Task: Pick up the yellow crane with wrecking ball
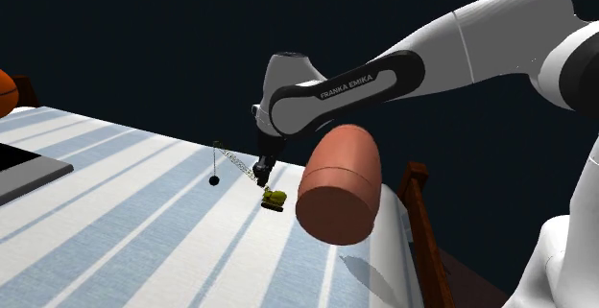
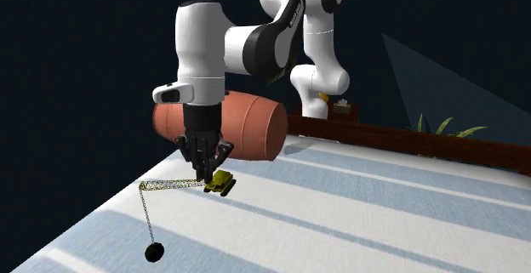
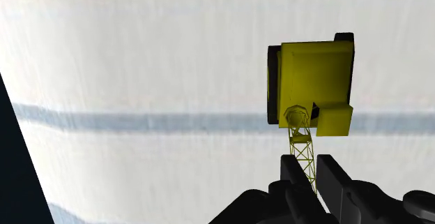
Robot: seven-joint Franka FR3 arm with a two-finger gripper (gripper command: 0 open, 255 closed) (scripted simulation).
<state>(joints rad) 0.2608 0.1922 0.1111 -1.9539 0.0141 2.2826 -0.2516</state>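
Note:
A small yellow crane (image 1: 275,199) (image 2: 222,180) (image 3: 311,76) with a thin lattice boom (image 3: 303,149) is over the blue-and-white striped surface (image 1: 134,239) (image 2: 383,216). My black gripper (image 1: 261,174) (image 2: 207,176) (image 3: 311,175) points down and is shut on the boom close to the cab. The boom runs outward from the fingers, and the dark wrecking ball (image 1: 213,178) (image 2: 154,252) hangs from its tip on a chain. I cannot tell whether the crane's tracks touch the surface.
A large reddish-brown cylinder (image 1: 338,183) (image 2: 251,127) lies right behind the gripper. A dark wooden rail (image 1: 419,205) (image 2: 408,137) borders the striped surface. A flat dark slab (image 1: 24,174) sits at the shoulder view's left. A black area surrounds the scene.

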